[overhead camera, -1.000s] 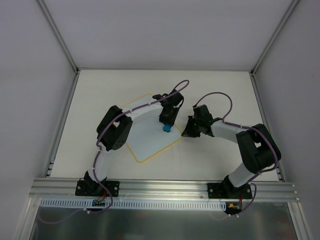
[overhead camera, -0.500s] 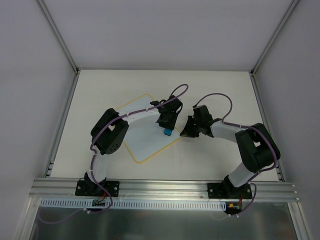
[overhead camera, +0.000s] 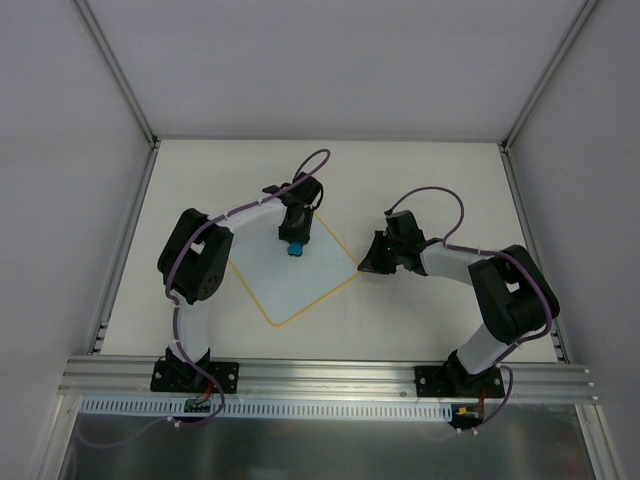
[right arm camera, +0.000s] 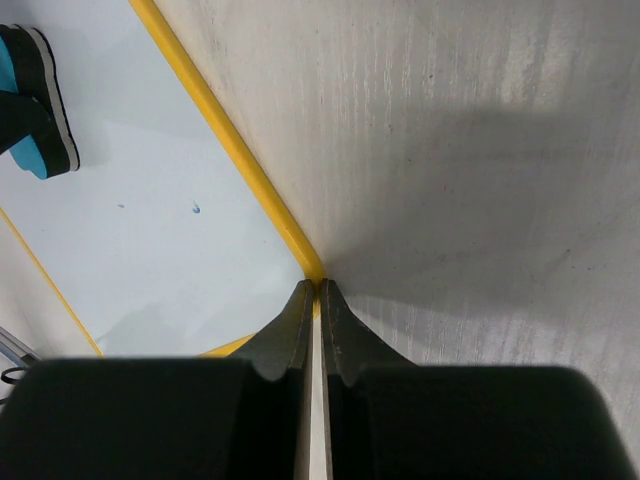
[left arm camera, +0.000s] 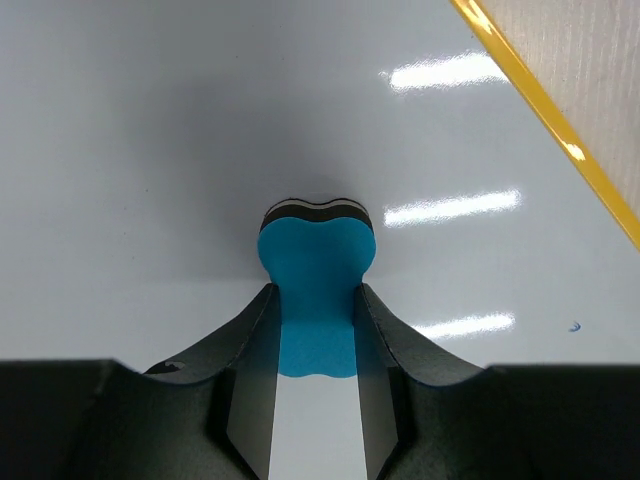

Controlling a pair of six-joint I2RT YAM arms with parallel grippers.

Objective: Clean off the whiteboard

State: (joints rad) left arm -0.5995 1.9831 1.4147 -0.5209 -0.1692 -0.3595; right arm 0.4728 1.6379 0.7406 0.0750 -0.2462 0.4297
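Note:
The whiteboard (overhead camera: 290, 285) lies flat on the table, turned like a diamond, pale with a yellow border. My left gripper (overhead camera: 294, 240) is shut on a blue eraser block (overhead camera: 294, 248) over the board's upper part. In the left wrist view the eraser (left arm camera: 316, 245) sits between the jaws of my left gripper (left arm camera: 315, 295), its dark felt end on the board (left arm camera: 150, 130). My right gripper (overhead camera: 366, 268) is shut, its tips (right arm camera: 316, 287) at the board's right corner on the yellow border. A small blue mark (right arm camera: 196, 208) shows on the board (right arm camera: 150, 240).
The eraser also shows at the upper left of the right wrist view (right arm camera: 35, 110). Bare table (right arm camera: 480, 150) lies right of the board. Grey walls and metal frame posts (overhead camera: 118, 70) enclose the table. A metal rail (overhead camera: 330, 375) runs along the near edge.
My left gripper has carried the eraser from the board's right part up and to the left across the board. The right arm has not moved.

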